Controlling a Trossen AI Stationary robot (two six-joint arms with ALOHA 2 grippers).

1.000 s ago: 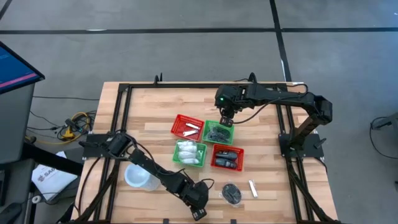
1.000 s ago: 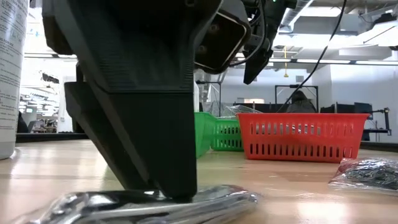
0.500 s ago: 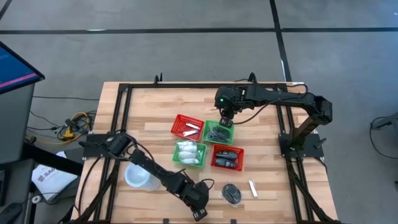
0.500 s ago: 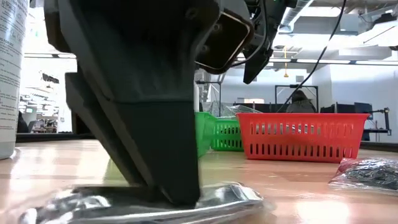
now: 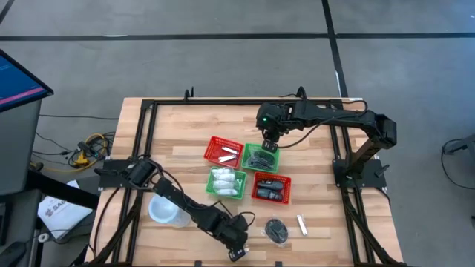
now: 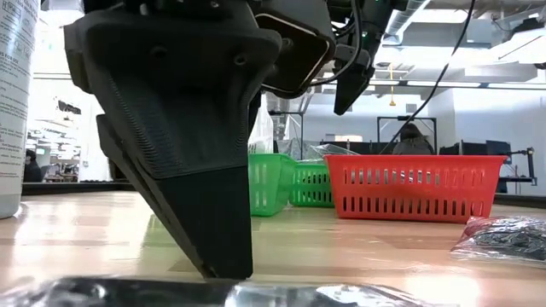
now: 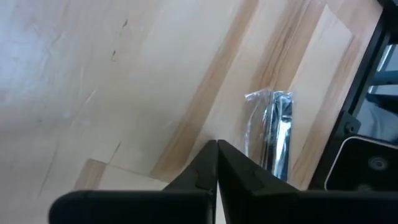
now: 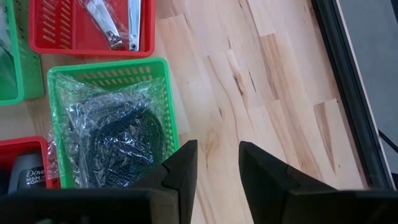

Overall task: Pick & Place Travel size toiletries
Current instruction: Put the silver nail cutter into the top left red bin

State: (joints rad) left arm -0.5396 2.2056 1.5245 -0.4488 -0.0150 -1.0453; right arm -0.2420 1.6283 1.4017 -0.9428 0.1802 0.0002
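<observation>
Pressing fully together with nothing between, the left tool [image 7: 216, 163] stands beside a silvery wrapped packet [image 7: 274, 134].

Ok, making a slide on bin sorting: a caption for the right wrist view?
Right gripper, open, above bare wood beside a green plastic basket of clear-wrapped black bundles.

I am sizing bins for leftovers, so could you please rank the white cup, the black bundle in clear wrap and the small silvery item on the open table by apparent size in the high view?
1. White cup, clearly the largest.
2. Black bundle in clear wrap.
3. Small silvery item, a thin sliver, the smallest.
All three lie on the table, so the overhead camera's nearness hardly skews this.
</observation>
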